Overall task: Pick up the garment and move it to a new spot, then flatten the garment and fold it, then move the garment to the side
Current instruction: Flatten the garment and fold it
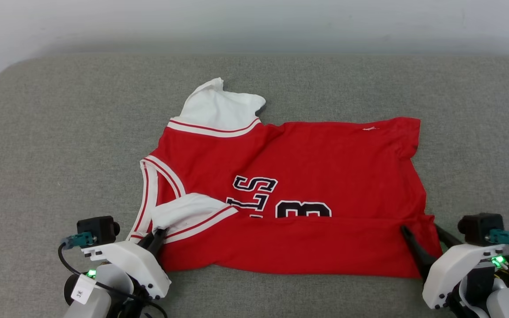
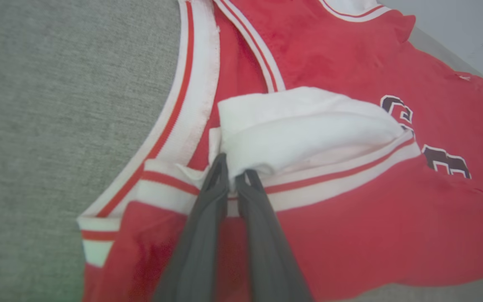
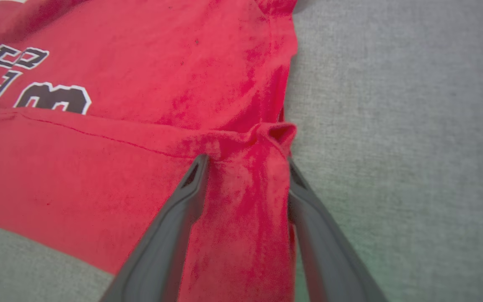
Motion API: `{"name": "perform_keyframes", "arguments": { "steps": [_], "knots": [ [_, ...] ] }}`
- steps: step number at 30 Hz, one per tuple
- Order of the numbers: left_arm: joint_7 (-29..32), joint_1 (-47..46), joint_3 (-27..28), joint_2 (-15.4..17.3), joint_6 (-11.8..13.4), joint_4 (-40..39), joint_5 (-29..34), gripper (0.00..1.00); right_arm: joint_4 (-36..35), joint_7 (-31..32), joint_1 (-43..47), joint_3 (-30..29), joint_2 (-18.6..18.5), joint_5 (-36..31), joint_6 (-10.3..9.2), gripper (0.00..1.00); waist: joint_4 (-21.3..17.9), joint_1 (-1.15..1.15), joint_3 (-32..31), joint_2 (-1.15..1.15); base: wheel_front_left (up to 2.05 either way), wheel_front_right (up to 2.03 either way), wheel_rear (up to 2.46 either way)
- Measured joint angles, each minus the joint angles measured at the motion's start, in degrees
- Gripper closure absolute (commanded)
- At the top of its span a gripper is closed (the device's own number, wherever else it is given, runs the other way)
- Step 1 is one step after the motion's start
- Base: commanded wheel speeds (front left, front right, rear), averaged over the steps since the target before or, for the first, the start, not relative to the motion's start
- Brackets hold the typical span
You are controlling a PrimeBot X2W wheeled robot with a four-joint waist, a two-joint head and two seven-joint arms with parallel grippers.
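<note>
Left pincer (image 2: 233, 172) pinching garment (image 1: 325, 168); right pincer (image 3: 245, 161) astride it.

Bright even light, soft shadows, wrist views soft-focused, edges warped

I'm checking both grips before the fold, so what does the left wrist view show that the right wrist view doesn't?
Left wrist view: the left gripper shut on the white sleeve of the red jersey, beside white striped trim. Right wrist view: the right gripper open, fingers straddling a bunched red hem corner. Both: its red body, dark lettering and the grey fabric surface.
</note>
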Motion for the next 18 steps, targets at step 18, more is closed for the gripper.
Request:
{"name": "perform_keyframes", "arguments": {
  "steps": [18],
  "knots": [
    [14.93, 2.33, 2.25, 10.83, 2.63, -10.27, -3.47, 0.0, -6.92, -15.56, 4.39, -2.85, 4.52, -4.01, -0.01, 0.0, -0.78, -0.01, -8.31, 0.0, 0.0, 0.0, 0.0]
  ]
}}
